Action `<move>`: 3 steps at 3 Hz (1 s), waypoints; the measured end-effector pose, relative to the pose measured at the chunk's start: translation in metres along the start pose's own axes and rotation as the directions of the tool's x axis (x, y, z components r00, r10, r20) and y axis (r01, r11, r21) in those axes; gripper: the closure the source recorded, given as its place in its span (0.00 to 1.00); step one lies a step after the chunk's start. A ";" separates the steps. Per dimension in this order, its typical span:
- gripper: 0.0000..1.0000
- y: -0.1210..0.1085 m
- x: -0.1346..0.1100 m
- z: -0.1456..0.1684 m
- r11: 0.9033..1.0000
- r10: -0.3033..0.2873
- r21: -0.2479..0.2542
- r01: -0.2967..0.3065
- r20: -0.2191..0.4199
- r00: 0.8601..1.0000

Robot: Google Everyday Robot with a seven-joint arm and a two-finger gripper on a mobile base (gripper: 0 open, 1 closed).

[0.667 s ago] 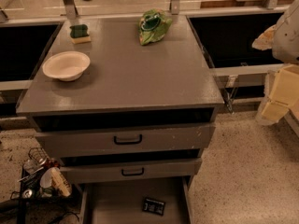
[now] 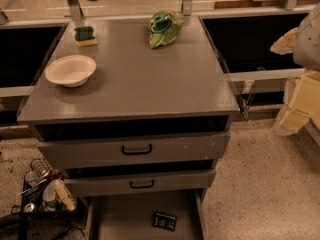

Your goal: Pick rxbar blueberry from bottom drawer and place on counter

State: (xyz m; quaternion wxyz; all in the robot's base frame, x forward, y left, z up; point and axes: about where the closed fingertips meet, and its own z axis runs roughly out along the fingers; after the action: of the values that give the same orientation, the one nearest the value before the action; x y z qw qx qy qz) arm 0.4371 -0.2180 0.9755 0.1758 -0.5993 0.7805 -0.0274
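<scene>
The rxbar blueberry is a small dark bar with pale print. It lies flat on the grey floor of the open bottom drawer, right of the drawer's middle. The counter is the broad grey top of the cabinet above it. My gripper shows as pale cream parts at the right edge of the view, beside the cabinet and well above and to the right of the bar. It holds nothing that I can see.
On the counter stand a white bowl at the left, a green-and-yellow sponge at the back left and a green chip bag at the back. Two shallower drawers with black handles overhang the bottom drawer. A cluttered wire rack stands on the floor at the left.
</scene>
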 end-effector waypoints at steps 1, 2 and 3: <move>0.00 0.007 0.014 0.020 1.000 0.018 -0.002 -0.018 0.049 0.999; 0.00 0.015 0.029 0.041 0.999 0.036 -0.020 -0.035 0.075 0.997; 0.00 0.026 0.049 0.073 0.996 0.052 -0.080 -0.043 0.114 0.992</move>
State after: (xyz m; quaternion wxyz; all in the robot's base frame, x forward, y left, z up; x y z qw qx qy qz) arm 0.4251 -0.2447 0.8888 0.1981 -0.5874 0.7835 0.0422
